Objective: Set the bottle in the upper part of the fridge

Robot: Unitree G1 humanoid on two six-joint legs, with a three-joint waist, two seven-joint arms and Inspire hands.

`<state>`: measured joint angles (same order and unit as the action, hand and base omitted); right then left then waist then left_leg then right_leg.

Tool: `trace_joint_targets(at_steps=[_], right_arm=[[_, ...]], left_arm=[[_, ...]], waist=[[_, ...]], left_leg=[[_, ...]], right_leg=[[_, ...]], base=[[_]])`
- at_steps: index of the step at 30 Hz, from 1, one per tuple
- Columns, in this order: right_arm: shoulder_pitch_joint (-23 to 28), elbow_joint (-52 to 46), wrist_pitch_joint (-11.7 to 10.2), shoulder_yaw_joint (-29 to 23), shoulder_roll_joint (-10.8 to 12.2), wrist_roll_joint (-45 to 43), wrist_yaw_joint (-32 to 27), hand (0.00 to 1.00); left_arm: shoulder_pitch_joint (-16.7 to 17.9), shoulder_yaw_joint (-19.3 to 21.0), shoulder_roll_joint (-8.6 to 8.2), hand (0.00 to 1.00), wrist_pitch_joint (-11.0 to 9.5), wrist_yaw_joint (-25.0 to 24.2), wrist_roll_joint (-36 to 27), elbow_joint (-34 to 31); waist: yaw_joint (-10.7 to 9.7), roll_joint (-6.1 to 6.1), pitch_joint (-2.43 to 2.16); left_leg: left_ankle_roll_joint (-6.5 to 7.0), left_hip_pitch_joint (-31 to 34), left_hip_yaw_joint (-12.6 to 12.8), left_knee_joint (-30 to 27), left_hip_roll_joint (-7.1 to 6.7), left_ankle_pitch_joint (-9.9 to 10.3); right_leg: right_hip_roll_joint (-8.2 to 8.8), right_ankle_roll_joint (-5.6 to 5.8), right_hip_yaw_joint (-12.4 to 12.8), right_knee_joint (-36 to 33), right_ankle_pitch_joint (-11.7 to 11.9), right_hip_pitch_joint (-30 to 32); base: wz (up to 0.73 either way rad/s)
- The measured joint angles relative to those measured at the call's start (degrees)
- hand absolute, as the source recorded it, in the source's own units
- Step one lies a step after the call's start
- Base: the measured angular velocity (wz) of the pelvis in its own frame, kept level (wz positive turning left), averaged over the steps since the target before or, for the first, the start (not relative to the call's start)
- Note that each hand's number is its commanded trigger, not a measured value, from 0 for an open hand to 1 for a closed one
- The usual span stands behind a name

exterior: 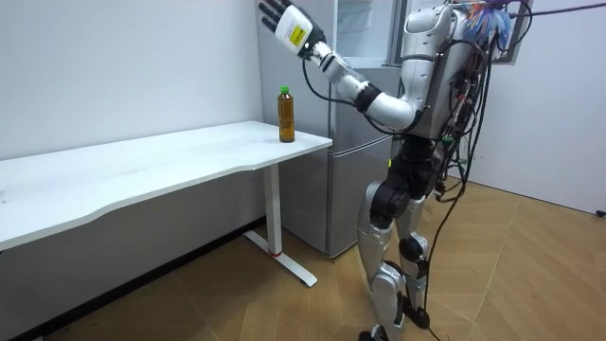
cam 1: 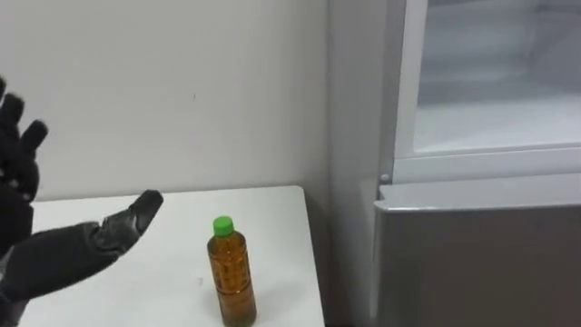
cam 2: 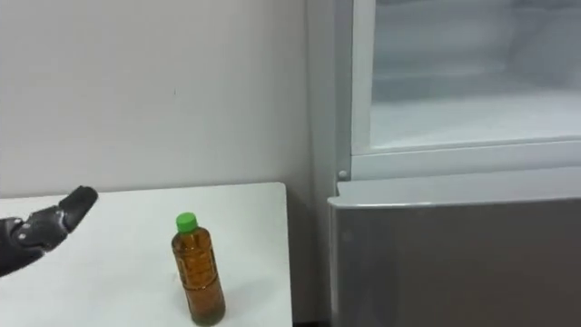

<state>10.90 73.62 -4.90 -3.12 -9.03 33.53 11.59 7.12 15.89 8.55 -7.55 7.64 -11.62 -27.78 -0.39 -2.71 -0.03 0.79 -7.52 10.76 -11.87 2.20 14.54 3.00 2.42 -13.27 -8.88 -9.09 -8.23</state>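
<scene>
The bottle, filled with amber liquid and closed with a green cap, is seen standing upright on the white table, near the table's end next to the fridge. Its long axis is vertical. The left hand is held raised above the table, with fingers spread and straight and the thumb stretched toward the bottle; nothing is held in it. The bottle lies to the right of this hand and lower than the fingertips, clearly apart from it, so a reach rightward and downward is judged to be needed, with the grasp best taken around the upright body from the side. The left hand is taken to be the nearer one. The upper fridge compartment is seen open, above and to the right of the bottle, over the closed lower fridge door. No label, brand or writing can be made out on the bottle.
</scene>
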Motion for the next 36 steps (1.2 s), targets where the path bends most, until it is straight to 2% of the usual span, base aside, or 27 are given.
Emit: trace_joint_targets(at_steps=[2,6,11,15,16,18,21,23,25,29,30,32,36], right_arm=[[0.59,-0.19,0.15,-0.11,0.00,-0.01,-0.13,0.00],[1.11,-0.31,0.81,-1.56,0.56,-0.09,-0.32,0.00],[2.20,-2.35,2.50,-2.34,0.25,-0.53,-0.34,0.00],[2.64,-3.44,2.49,-2.84,0.17,-2.71,-0.06,0.00],[2.76,-3.56,2.46,-3.11,0.18,-3.08,-0.01,0.00],[2.87,-3.58,2.46,-3.71,0.17,-4.25,0.03,0.00],[2.93,-3.45,2.43,-5.03,0.16,-6.43,0.52,0.00],[3.15,-3.78,2.27,-4.88,0.15,-6.50,0.79,0.00],[3.29,-3.86,2.30,-4.95,0.15,-6.51,1.40,0.00],[3.59,-3.89,2.30,-4.93,0.14,-6.19,1.69,0.00],[3.67,-3.89,2.30,-4.94,0.16,-6.16,1.69,0.00],[3.68,-3.75,2.22,-5.00,0.16,-6.26,1.68,0.00],[3.45,-3.49,2.25,-4.75,0.30,-6.32,1.62,0.00]], left_arm=[[1.57,0.79,-0.39,0.00,0.02,2.01,0.01,2.32],[5.34,1.66,-0.95,0.00,0.05,4.76,0.66,6.35],[10.05,1.74,-1.19,0.00,1.04,6.79,-0.03,17.97],[11.99,1.77,-1.22,0.00,1.20,7.12,-0.79,27.18],[12.88,1.76,-1.30,0.00,1.18,7.10,-1.34,29.89],[13.37,1.80,-1.31,0.00,1.17,7.20,-1.60,35.12],[14.12,1.40,-1.33,0.00,0.81,7.34,-1.54,44.61],[14.35,-0.82,-1.45,0.00,0.59,7.50,-1.59,52.67],[15.01,-2.79,-1.52,0.00,0.38,6.93,-1.52,56.85],[15.43,-5.03,-2.21,0.00,0.03,6.00,-1.45,69.15],[15.51,-5.06,-2.29,0.00,0.00,5.66,-1.29,70.65],[15.72,-4.99,-2.34,0.00,-0.06,5.10,-1.11,77.88],[16.02,-5.07,-2.55,0.00,0.18,5.07,-1.00,85.08]], waist=[[0.97,0.11,0.04],[0.95,0.22,0.07],[2.21,0.19,0.07],[2.44,0.01,-0.04],[2.43,0.18,0.05],[2.50,0.37,-0.04],[2.37,0.26,0.07],[2.36,0.40,0.06],[2.35,0.81,0.09],[2.24,1.02,0.09],[2.23,1.05,0.08],[2.24,1.10,0.11],[2.08,1.62,0.11]], left_leg=[[-0.04,0.11,-0.10,0.01,0.01,-0.03],[-0.05,0.05,-1.69,-0.03,-0.01,-0.03],[-0.22,0.22,-2.23,-0.51,0.00,0.00],[-0.27,0.29,-2.99,0.12,-0.02,0.03],[-0.28,0.18,-3.08,0.14,-0.04,0.02],[-0.33,-0.04,-3.11,0.11,-0.09,-0.02],[-0.33,-0.25,-3.14,0.11,-0.03,-0.01],[-0.32,-0.14,-3.12,0.02,-0.09,-0.01],[-0.32,-0.04,-3.08,0.21,-0.19,0.00],[-0.34,-0.14,-3.06,0.27,-0.20,0.02],[-0.34,-0.20,-2.98,0.26,-0.21,0.02],[-0.35,-0.49,-2.98,0.17,-0.23,0.02],[-0.40,-0.51,-2.96,-0.05,-0.70,0.07]], right_leg=[[0.01,-0.01,-0.21,0.02,0.01,-0.27],[0.02,-0.01,-1.53,0.25,0.00,-0.77],[0.00,0.01,-3.37,0.10,-0.01,-0.74],[0.01,0.00,-4.03,0.07,-0.16,-0.90],[-0.02,0.01,-4.06,0.09,-0.16,-0.99],[-0.01,0.01,-4.21,0.07,-0.16,-1.08],[-0.01,0.01,-4.08,0.20,-0.17,-1.76],[0.06,0.01,-4.13,0.16,-0.17,-1.75],[0.06,0.02,-4.12,0.15,-0.17,-1.75],[0.04,0.04,-3.96,0.21,-0.20,-1.89],[0.04,0.04,-3.93,0.25,-0.20,-1.94],[0.06,-0.04,-3.95,0.31,-0.30,-2.00],[0.55,-0.24,-3.88,0.20,-1.64,-1.81]], base=[[0.00],[0.18],[0.06],[0.09],[0.00],[0.00],[0.01],[0.00],[0.00],[-0.01],[0.00],[0.00],[0.00]])
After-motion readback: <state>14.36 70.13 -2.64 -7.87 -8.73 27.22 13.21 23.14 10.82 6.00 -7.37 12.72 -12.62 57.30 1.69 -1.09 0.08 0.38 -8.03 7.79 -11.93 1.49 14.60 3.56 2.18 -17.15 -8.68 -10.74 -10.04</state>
